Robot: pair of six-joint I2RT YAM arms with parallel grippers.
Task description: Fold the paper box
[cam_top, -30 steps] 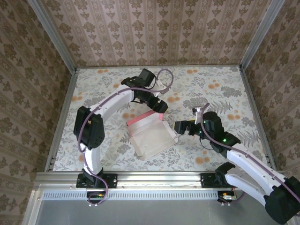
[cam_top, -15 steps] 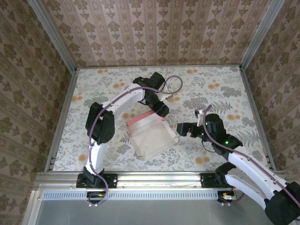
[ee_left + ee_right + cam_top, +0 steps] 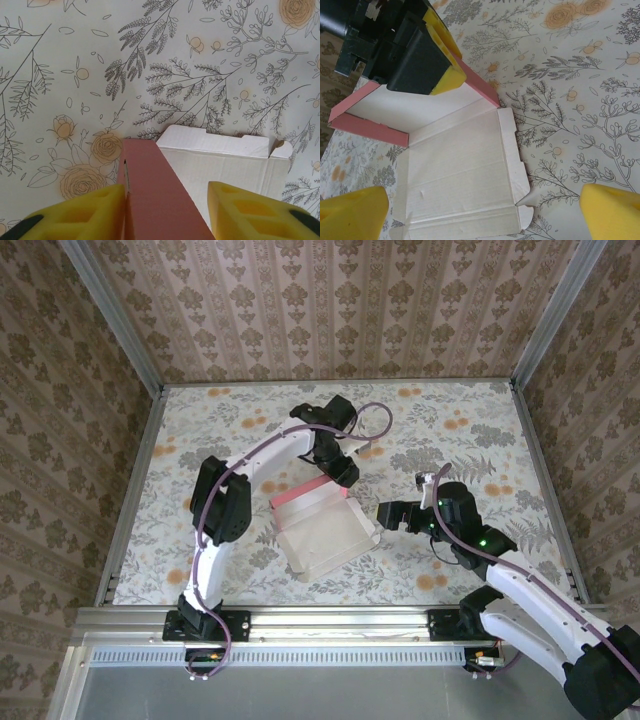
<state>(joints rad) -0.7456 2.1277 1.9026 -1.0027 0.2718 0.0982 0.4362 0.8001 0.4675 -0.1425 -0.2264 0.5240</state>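
Top view: a floral-papered table (image 3: 480,430) carries the paper box (image 3: 325,530) near its middle, a little toward the near edge. The box lies open, pale inside up, with one salmon-pink wall raised along its far side. The left gripper (image 3: 343,475) reaches down onto that raised wall. The right gripper (image 3: 385,515) hovers just beside the box's right edge, jaws spread wide and holding nothing.

Left wrist view: the pink wall stands between two yellow pads (image 3: 75,210). The claw is part-way open; one pad meets the wall's edge, and a sliver of gap shows at the other.

Right wrist view: the box's creased white floor lies between widely parted yellow fingertips (image 3: 610,210).
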